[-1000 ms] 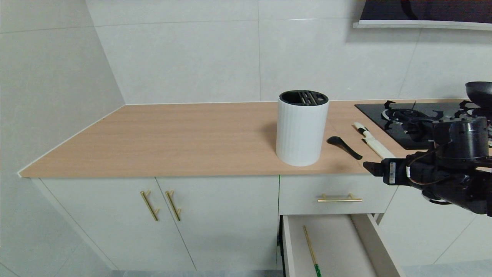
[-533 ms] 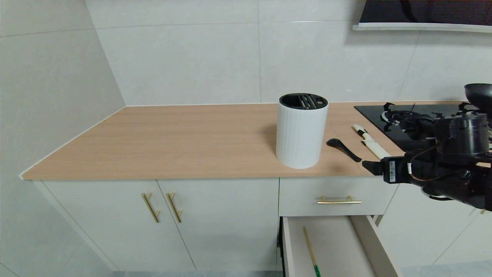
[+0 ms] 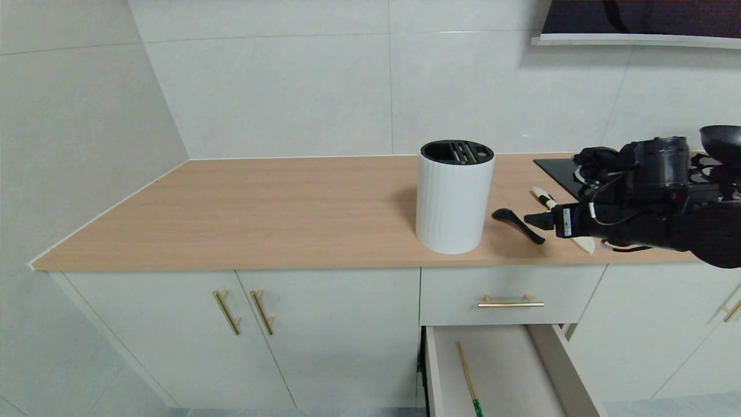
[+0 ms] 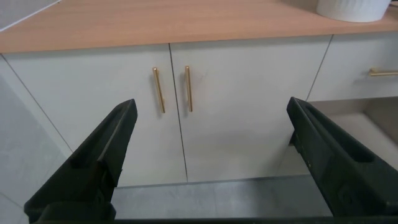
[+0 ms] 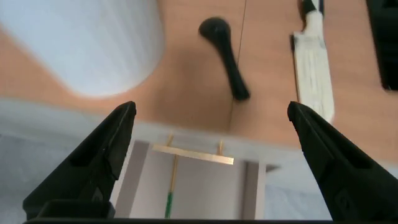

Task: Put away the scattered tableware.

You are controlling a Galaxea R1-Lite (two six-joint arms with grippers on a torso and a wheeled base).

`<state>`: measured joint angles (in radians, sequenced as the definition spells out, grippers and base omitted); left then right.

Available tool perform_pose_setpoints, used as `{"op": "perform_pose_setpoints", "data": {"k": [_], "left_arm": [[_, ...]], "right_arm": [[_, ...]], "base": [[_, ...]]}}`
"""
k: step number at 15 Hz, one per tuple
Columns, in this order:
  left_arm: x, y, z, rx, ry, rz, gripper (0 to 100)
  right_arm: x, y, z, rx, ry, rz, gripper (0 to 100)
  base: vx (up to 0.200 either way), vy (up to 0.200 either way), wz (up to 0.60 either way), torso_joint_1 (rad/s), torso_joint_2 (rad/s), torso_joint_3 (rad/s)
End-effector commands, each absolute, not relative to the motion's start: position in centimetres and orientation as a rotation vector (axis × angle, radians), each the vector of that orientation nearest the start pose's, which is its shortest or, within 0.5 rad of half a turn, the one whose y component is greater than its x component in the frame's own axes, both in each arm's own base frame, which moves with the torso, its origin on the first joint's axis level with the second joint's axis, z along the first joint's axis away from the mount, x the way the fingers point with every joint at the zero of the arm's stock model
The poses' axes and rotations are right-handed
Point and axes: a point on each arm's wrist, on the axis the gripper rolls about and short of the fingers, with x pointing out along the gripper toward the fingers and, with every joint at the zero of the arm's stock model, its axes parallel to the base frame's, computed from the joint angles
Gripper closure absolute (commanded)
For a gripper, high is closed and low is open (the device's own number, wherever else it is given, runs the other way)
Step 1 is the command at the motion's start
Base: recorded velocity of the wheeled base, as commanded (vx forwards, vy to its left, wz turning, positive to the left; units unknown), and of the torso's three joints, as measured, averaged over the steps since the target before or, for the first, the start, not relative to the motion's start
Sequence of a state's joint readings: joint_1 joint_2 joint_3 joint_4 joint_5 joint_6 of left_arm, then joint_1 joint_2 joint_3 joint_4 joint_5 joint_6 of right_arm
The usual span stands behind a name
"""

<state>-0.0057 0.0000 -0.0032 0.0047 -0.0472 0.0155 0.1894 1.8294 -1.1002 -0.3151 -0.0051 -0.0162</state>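
Observation:
On the wooden counter (image 3: 260, 214) stands a white ribbed utensil holder (image 3: 454, 200) with a black slotted top. Beside it lie a black spoon (image 3: 517, 223) and a white-handled knife (image 3: 545, 197). My right gripper (image 3: 532, 219) hovers just above the counter's front edge, at the spoon's handle end, covering the middle of the knife. In the right wrist view the right gripper (image 5: 210, 109) is open, with the spoon (image 5: 225, 56), knife (image 5: 313, 62) and holder (image 5: 87, 43) ahead of it. My left gripper (image 4: 211, 102) is open and low, facing the cabinet doors (image 4: 174, 118).
Under the counter the lower drawer (image 3: 498, 370) is pulled open, with green-tipped chopsticks (image 3: 466, 370) inside. Above it is a shut drawer with a gold handle (image 3: 510, 301). A black hob (image 3: 558, 168) with a pan (image 3: 721, 136) sits at the right.
My right arm has moved left toward the spoon and knife. The head view shifted slightly.

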Motion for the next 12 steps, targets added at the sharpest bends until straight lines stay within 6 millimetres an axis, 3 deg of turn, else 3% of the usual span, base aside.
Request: {"op": "perform_pose_setpoints", "data": {"k": [1, 5, 12], "left_arm": [[-2.3, -0.1, 7.6, 0.015, 0.003, -0.054, 0], [-2.3, -0.1, 7.6, 0.015, 0.003, -0.054, 0], [-2.3, -0.1, 7.6, 0.015, 0.003, -0.054, 0]], "right_arm": [[38.5, 6.3, 14.3, -0.066, 0.478, 0.182, 0], [40.9, 6.6, 11.2, -0.062, 0.429, 0.174, 0], [43.2, 5.5, 10.6, -0.018, 0.4, 0.13, 0]], "base": [[0.0, 0.0, 0.0, 0.0, 0.0, 0.0], [0.0, 0.0, 0.0, 0.0, 0.0, 0.0], [0.0, 0.0, 0.0, 0.0, 0.0, 0.0]]}}
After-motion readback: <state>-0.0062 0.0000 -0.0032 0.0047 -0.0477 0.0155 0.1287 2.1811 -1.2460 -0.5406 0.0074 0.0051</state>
